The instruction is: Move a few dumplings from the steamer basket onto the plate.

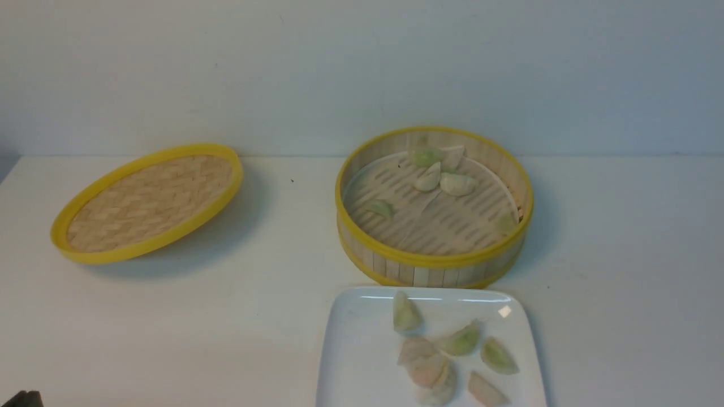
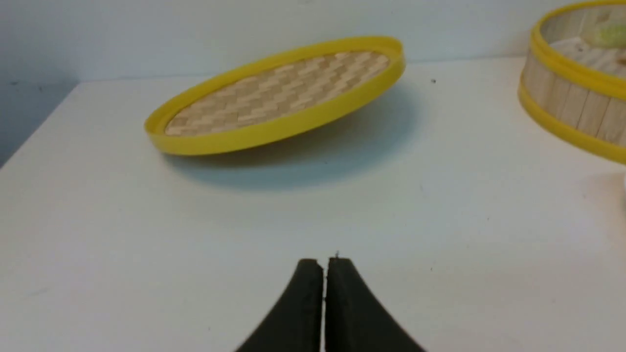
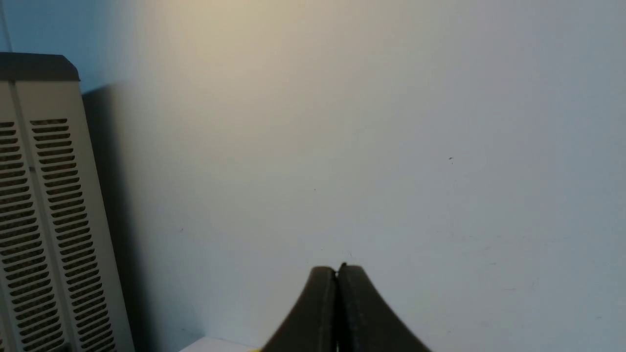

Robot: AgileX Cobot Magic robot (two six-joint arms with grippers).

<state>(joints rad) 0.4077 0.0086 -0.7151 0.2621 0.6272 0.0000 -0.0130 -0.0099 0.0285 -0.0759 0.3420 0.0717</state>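
Dumplings on plate | long axes mixed, none aligned

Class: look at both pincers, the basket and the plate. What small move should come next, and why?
Probably none beyond resting. Several dumplings already lie on the plate, a few remain in the steamer basket, and the left pincer and right pincer are shut, empty and away from both. "A few" looks done.
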